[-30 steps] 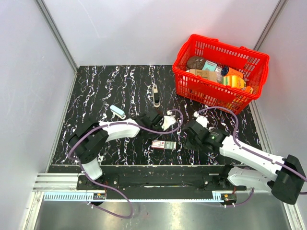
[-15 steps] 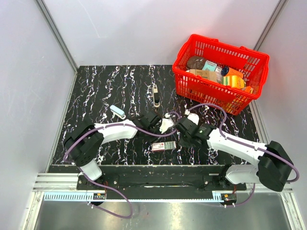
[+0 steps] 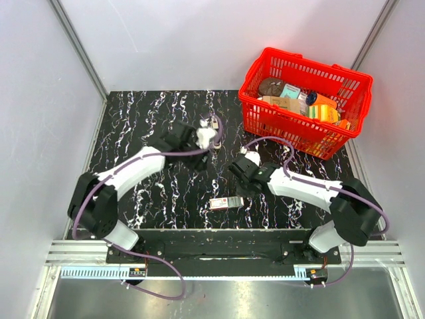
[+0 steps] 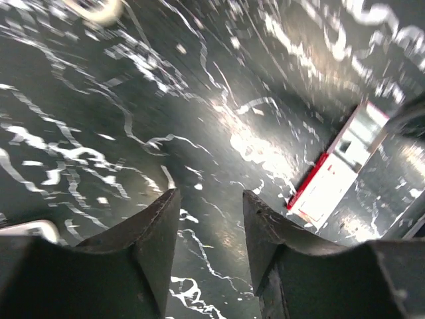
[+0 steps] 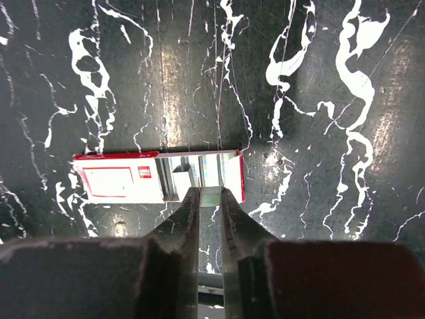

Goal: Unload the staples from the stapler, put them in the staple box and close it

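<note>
Right wrist view, right gripper (image 5: 209, 193) pinching staple strip (image 5: 210, 199) at staple box (image 5: 126, 181) edge, left gripper (image 4: 210, 196) parted, empty, above table (image 4: 133, 100).

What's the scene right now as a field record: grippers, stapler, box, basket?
left gripper: open, empty, over the table, next to the stapler
right gripper: shut on a thin silvery strip, likely staples, just above the box
stapler: lying mid-table, partly hidden by the left gripper
box: red and white, flat on the table near the front edge
basket: red, far right, filled
</note>
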